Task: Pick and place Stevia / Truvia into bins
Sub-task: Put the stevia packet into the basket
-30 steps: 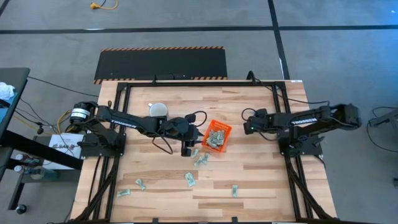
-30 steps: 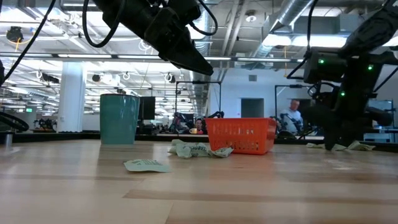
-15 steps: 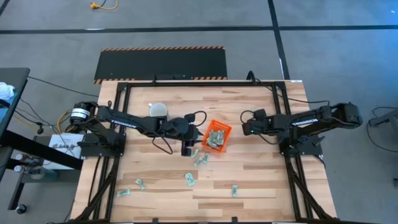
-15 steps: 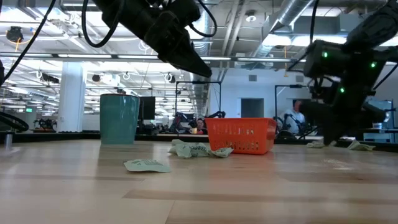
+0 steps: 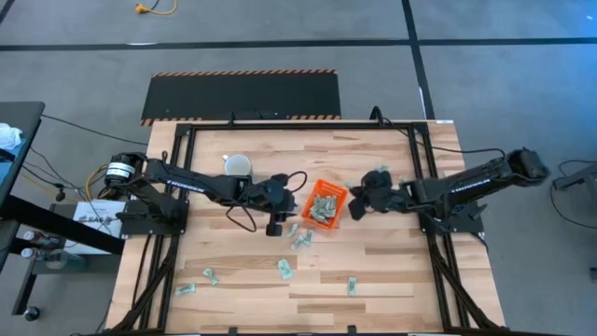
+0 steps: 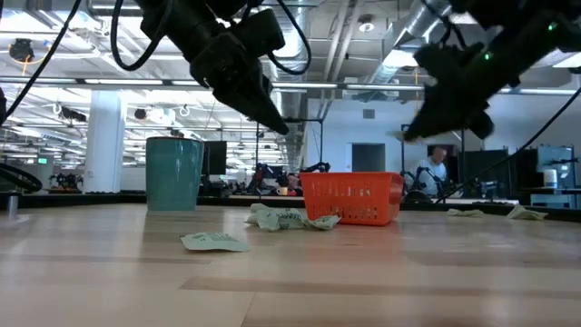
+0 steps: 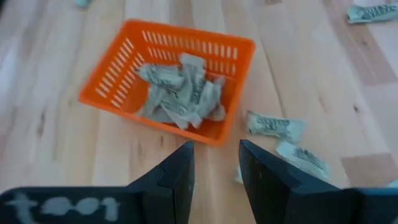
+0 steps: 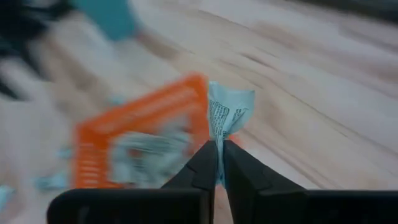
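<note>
A: Right gripper (image 8: 219, 163) pinches a Stevia sachet (image 8: 227, 112) by one edge, just right of the orange bin (image 5: 326, 203); left gripper (image 7: 214, 171), fingers parted and empty, hovers at the bin's left.

B: Thin hold; released short of the rim, the sachet could land on the table (image 5: 392, 271) among loose sachets (image 5: 300, 239).

One orange bin (image 5: 326, 203) sits on the table (image 5: 392, 271), holding a heap of sachets (image 7: 180, 93) too tangled to count. One mug (image 5: 237, 165) stands near it. About three loose sachets (image 5: 300, 237) lie just beside the bin, and six more lie farther off. One sachet (image 8: 227, 112) is pinched in the right gripper (image 8: 219, 163). There are two arms.
</note>
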Motion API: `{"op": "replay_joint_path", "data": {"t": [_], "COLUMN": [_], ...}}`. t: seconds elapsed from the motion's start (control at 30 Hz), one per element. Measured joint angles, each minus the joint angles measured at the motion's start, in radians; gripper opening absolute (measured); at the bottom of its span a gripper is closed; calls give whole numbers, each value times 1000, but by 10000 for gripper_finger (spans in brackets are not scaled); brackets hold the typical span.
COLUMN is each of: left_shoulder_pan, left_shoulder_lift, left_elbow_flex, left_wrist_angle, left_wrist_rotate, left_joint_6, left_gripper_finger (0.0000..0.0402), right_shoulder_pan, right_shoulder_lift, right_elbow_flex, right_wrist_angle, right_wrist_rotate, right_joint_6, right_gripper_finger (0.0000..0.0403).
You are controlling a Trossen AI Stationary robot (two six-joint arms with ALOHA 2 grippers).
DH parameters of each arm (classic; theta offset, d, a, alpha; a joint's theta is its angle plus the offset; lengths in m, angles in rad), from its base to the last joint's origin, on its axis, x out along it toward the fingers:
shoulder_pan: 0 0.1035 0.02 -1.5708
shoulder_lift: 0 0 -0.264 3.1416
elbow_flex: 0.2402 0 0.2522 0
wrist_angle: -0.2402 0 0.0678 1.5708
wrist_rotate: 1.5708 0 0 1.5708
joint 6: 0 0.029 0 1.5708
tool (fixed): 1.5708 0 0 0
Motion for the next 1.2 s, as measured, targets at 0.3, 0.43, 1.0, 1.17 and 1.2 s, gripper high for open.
{"op": "replay_joint_path", "data": {"t": [0.3, 0.43, 1.0, 1.17, 1.2], "left_shoulder_pan": [1, 5, 6, 6, 6], "left_shoulder_lift": [31, 35, 34, 62, 74], "left_elbow_flex": [-81, -103, -139, -139, -140], "left_wrist_angle": [21, 30, 38, 58, 59], "left_wrist_rotate": [-69, -71, -95, -124, -124], "left_joint_6": [-44, -45, -45, -30, -26], "left_gripper_finger": [116, 116, 139, 166, 170], "right_shoulder_pan": [20, 13, -3, -28, -32], "right_shoulder_lift": [78, 137, 183, 182, 182], "right_elbow_flex": [0, 2, 1, 1, 1], "right_wrist_angle": [173, 242, 295, 288, 288], "right_wrist_rotate": [-112, -129, -157, -157, -157], "right_joint_6": [-230, -307, -387, -387, -387], "right_gripper_finger": [15, 15, 109, 132, 136]}}
